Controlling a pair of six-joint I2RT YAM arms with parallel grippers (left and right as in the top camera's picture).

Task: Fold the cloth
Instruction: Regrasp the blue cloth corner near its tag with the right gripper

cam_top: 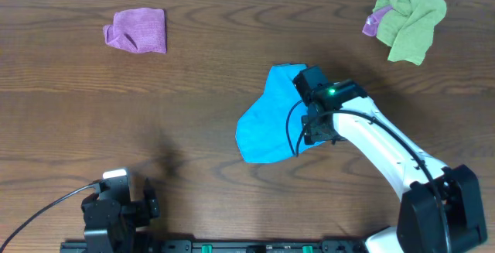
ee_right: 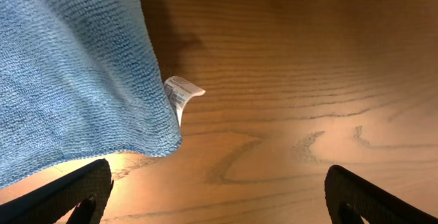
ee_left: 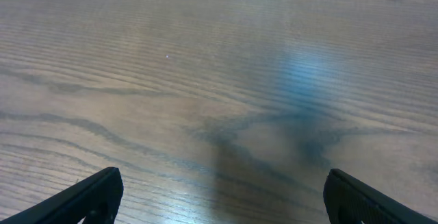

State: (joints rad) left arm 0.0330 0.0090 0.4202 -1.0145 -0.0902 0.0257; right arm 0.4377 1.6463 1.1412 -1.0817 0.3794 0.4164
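A blue cloth [cam_top: 267,117] lies in the middle of the table, partly folded. In the right wrist view it [ee_right: 68,73] fills the upper left, with a white tag [ee_right: 181,94] at its corner. My right gripper [ee_right: 215,200] is open and empty, just above the table beside that corner; in the overhead view it [cam_top: 313,121] sits over the cloth's right edge. My left gripper [ee_left: 219,200] is open and empty over bare wood near the front left [cam_top: 124,203].
A purple cloth [cam_top: 138,30] lies crumpled at the back left. A green cloth over a purple one [cam_top: 410,22] lies at the back right. The dark wooden table [cam_top: 155,114] spreads all around.
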